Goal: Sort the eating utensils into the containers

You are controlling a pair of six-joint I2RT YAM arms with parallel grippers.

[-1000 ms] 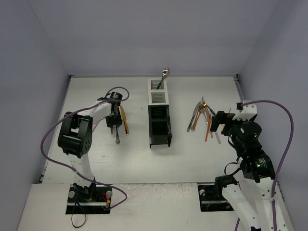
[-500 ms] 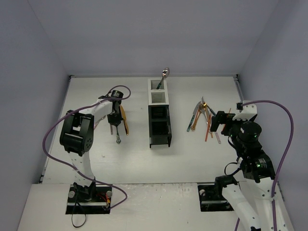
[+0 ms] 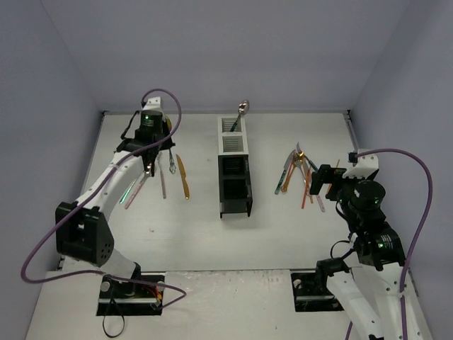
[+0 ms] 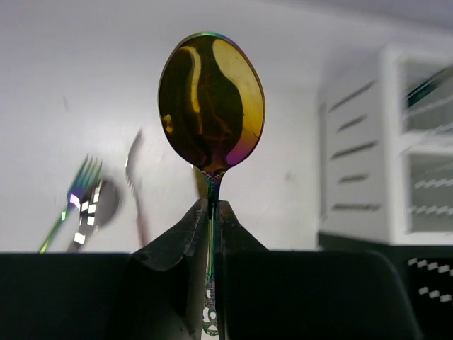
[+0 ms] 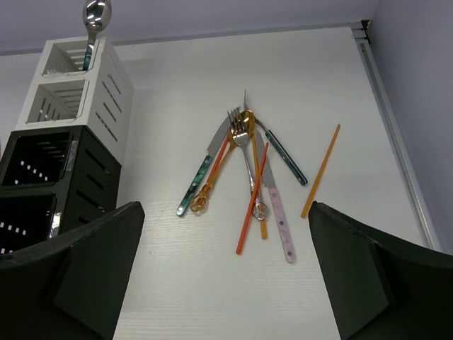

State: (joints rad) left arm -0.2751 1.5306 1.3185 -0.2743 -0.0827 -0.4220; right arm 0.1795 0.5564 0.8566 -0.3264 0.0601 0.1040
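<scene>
Containers (image 3: 234,166) sit as one joined row on the table (image 3: 198,234), off to the right of my left tool (image 4: 212,211) and to the left of my right tool (image 5: 223,209). Only one silver spoon (image 3: 243,108) stands in them, in the far white bin, so I judge the sort barely begun. A heap of utensils (image 5: 248,163) lies just ahead of the right tool, whose jaws gape wide with nothing between them. A few loose pieces (image 3: 182,177) lie near the left tool, which is clamped on the neck of a gold spoon (image 4: 211,99), bowl pointing away from it
</scene>
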